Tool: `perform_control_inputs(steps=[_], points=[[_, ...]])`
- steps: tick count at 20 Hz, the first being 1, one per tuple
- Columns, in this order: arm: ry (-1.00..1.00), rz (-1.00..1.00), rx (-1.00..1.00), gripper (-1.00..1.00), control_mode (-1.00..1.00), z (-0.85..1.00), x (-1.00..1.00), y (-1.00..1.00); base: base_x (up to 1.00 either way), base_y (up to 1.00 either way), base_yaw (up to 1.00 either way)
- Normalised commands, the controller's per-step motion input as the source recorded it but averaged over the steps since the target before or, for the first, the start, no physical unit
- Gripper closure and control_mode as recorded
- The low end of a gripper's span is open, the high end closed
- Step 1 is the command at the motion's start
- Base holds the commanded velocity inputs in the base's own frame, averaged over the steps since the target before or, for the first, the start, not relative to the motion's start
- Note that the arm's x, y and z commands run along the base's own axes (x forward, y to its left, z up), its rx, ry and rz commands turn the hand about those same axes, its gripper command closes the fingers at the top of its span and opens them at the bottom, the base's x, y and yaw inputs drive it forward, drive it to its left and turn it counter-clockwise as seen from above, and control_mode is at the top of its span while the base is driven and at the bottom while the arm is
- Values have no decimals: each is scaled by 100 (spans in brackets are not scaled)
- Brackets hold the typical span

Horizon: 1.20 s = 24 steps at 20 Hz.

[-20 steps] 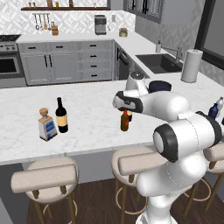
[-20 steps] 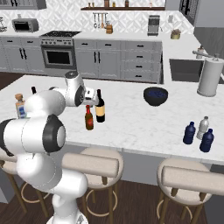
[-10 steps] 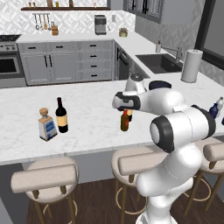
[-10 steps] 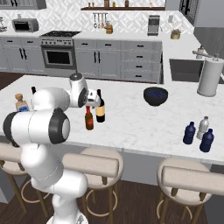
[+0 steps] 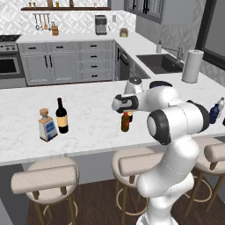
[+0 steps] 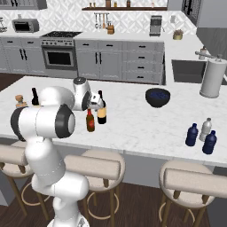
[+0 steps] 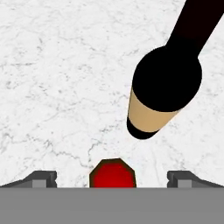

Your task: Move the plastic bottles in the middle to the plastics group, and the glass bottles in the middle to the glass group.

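Note:
The small brown bottle [image 5: 125, 122] [image 6: 90, 121] with its reddish cap [image 7: 113, 174] stands mid-counter. My gripper [image 5: 125, 108] [image 6: 91, 105] [image 7: 113, 179] hovers right above it, open, one fingertip [image 7: 41, 178] on each side of the cap without touching it. The tall dark wine bottle [image 6: 101, 109] [image 7: 164, 92] stands just behind the brown one. At the left, the squat blue-labelled bottle [image 5: 47, 127] [image 6: 18, 101] and a wine bottle [image 5: 61, 116] [image 6: 34, 96] form the glass group. At the right, the pale bottle [image 6: 205, 128] stands with two dark blue bottles [image 6: 191, 135] [image 6: 209, 142].
A dark bowl [image 6: 158, 96] sits behind the middle of the white marble counter [image 5: 88, 127]. A paper towel roll [image 6: 212, 77] and a sink [image 5: 160, 63] lie at the far right. Padded stools [image 5: 44, 178] line the counter's near edge.
The arm's elbow has swung and the hand has sunk a little over the brown bottle. The jaws stay open and no bottle has moved.

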Motion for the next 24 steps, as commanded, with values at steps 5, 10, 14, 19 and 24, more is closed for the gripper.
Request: perform_control_inputs(steps=[5, 10, 14, 19, 24], points=[[2, 0, 1, -100, -100, -8, 23, 0, 0, 0, 0], [0, 0, 1, -100, -100, -17, 9, 0, 0, 0, 0], [0, 0, 2, 100, -100, -16, 0, 0, 0, 0, 0], [0, 0, 2, 100, -100, -10, -6, 0, 0, 0, 0], [0, -1, 8, 100, -100, 3, -28, 1, 0, 0, 0]])
